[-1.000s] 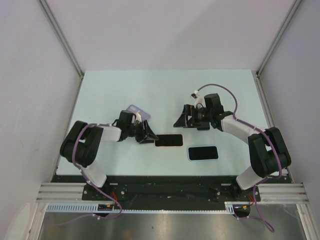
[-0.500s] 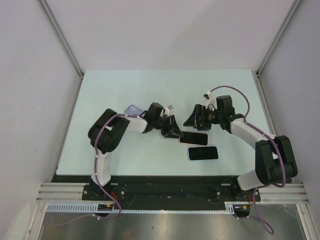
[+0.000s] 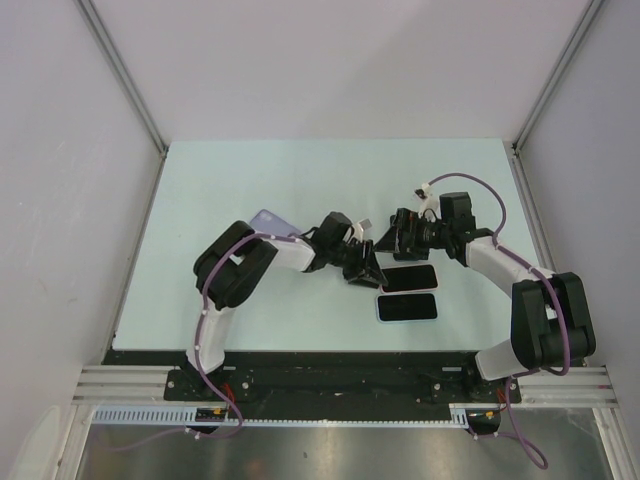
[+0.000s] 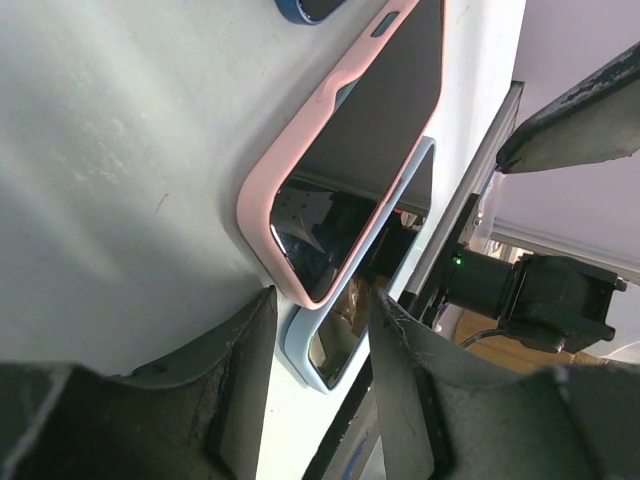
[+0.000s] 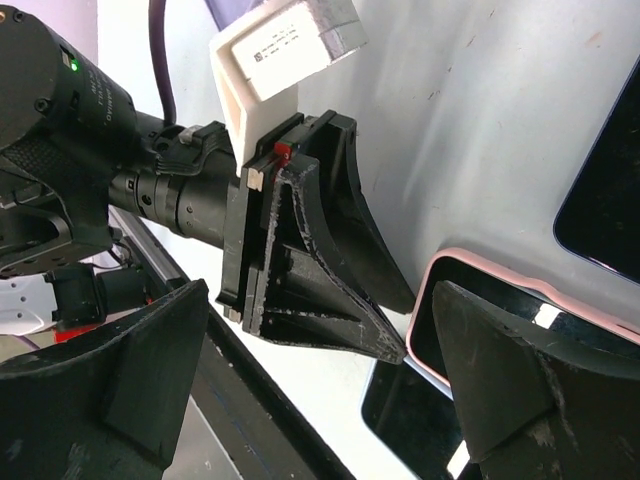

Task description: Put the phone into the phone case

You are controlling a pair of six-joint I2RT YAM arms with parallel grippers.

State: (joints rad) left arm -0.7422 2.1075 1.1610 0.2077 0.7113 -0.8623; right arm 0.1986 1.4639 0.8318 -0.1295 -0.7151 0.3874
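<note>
The left wrist showed me the left hand (image 4: 322, 305) half-open at a corner of the pink-cased phone (image 4: 380, 130). Overhead, the right hand (image 3: 393, 245) gaped empty.

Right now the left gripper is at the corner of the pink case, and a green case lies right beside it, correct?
Not quite: beside the pink case lies a light blue case, not a green one, as the left wrist view shows. The left gripper is indeed at the pink case's corner.

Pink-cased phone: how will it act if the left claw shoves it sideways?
Pink-cased phone lies flat, so probably slides, won't tip. Glossy screen likely slick; matte rim should grip better. Blue-cased phone sits close, so it may get bumped.
</note>
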